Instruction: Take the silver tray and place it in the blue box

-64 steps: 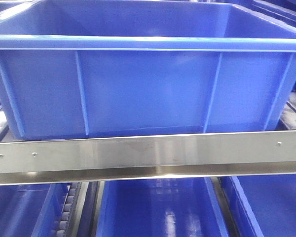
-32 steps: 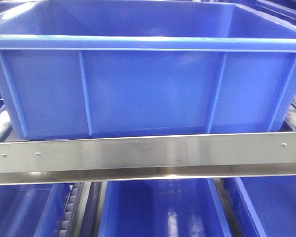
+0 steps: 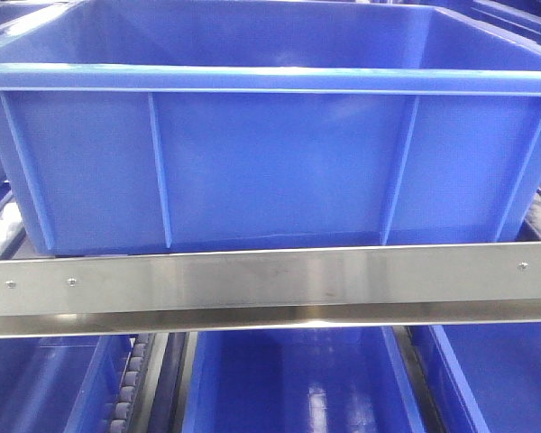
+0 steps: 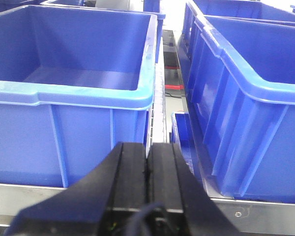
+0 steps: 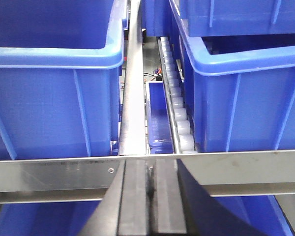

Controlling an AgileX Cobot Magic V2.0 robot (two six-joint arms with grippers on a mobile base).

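Front view: the blue box (image 3: 270, 135) fills most of the frame, sitting on the upper shelf level just behind a horizontal steel rail (image 3: 270, 289). Its thick rim runs across the top of the frame and vertical ribs mark its near wall. Below the rail, lower blue bins (image 3: 298, 379) sit on the next level down, with a strip of small rollers (image 3: 126, 388) between two of them.

Left wrist view: the left gripper (image 4: 147, 157) is at the bottom centre — its two black fingers are pressed together with only a thin seam between them, nothing pinched. It points at the gap between two crates: a deep blue crate to the left with a bare floor, and a neighbouring crate (image 4: 246, 108) to the right. A steel rail crosses under both.

Right wrist view: the right gripper (image 5: 147, 196) is also pressed together, fingers flush, holding nothing. It sits just in front of the steel cross rail (image 5: 49, 177), aimed along a steel divider strip (image 5: 132, 88) that runs away between two crates. A line of white rollers (image 5: 177, 108) lies beside the divider, next to the right-hand crate (image 5: 241, 98).

The silver tray does not show in any of the three views — I cannot tell where it is.
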